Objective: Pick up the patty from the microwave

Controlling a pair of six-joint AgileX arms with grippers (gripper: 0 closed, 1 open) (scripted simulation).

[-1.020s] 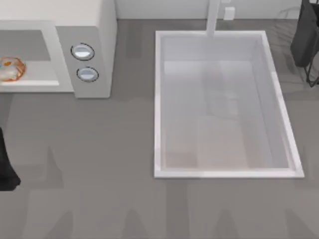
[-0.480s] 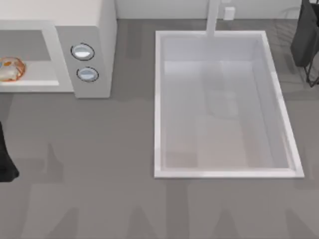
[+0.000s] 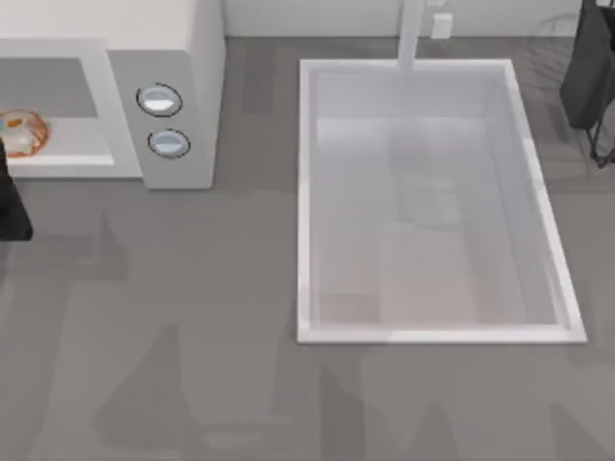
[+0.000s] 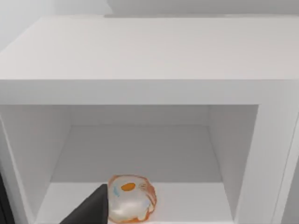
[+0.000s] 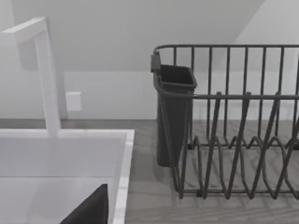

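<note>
The left gripper [image 3: 12,206] hovers at the table's left edge, just before the open microwave [image 3: 197,86]; its finger spread cannot be told. One glossy patty [image 4: 131,198], orange-rimmed and pale-centred, lies on the cavity floor. Two round knobs [image 3: 159,100] face forward. The right wrist view adds a dark wire dish rack [image 5: 233,140] beside the sink [image 3: 307,192].

one patty [image 3: 23,133], one microwave [image 3: 183,58] (two knobs [image 3: 159,100]), one sink [image 3: 306,192]

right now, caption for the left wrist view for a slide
Left gripper nears the patty on the floor of the open white microwave.
</note>
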